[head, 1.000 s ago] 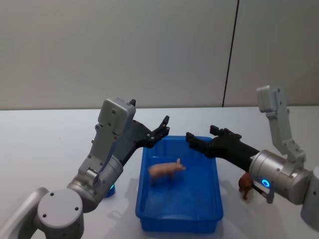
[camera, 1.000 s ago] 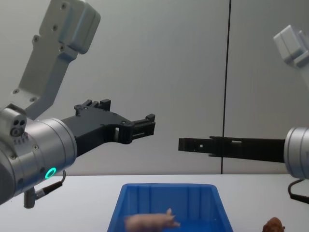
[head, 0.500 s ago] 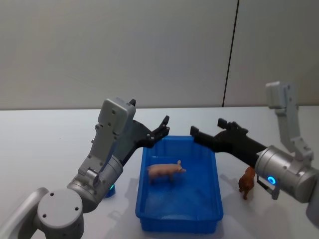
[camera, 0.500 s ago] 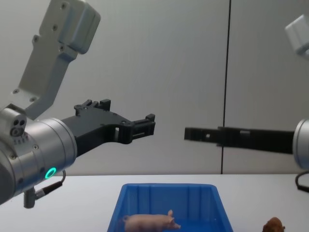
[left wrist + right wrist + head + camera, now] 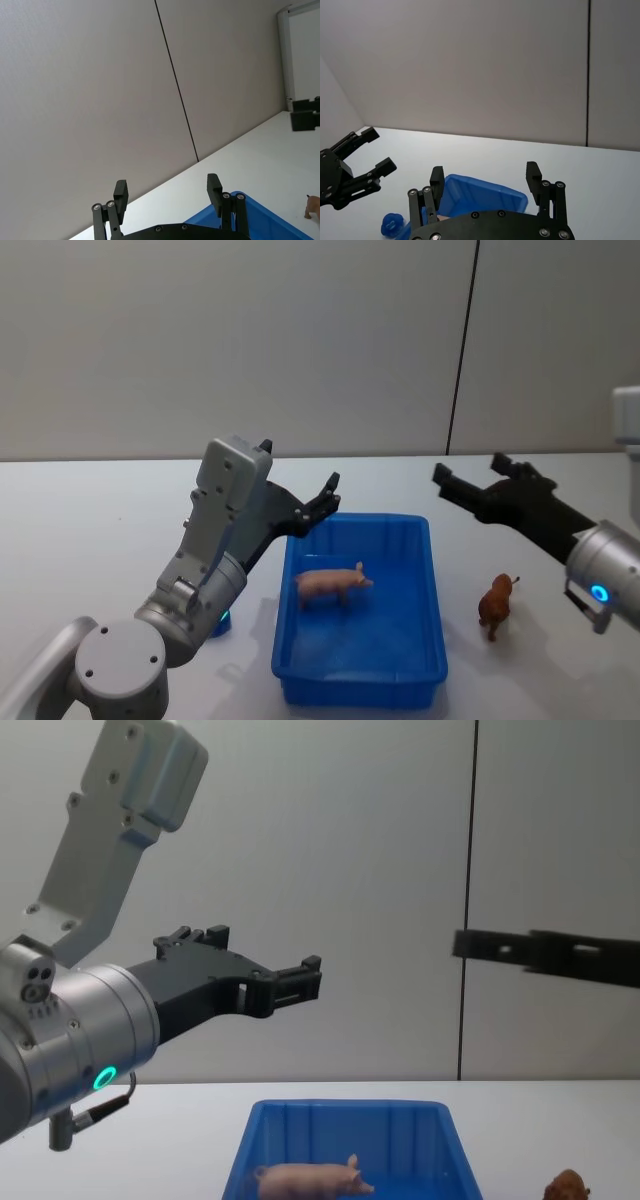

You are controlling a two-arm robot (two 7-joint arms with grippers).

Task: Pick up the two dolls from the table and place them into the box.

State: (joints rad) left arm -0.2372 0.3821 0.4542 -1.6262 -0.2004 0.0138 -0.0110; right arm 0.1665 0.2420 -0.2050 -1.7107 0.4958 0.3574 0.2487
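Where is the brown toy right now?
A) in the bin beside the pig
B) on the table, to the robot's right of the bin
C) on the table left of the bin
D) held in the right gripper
B: the brown toy stands on the table to the right of the bin, and the pig lies inside it.
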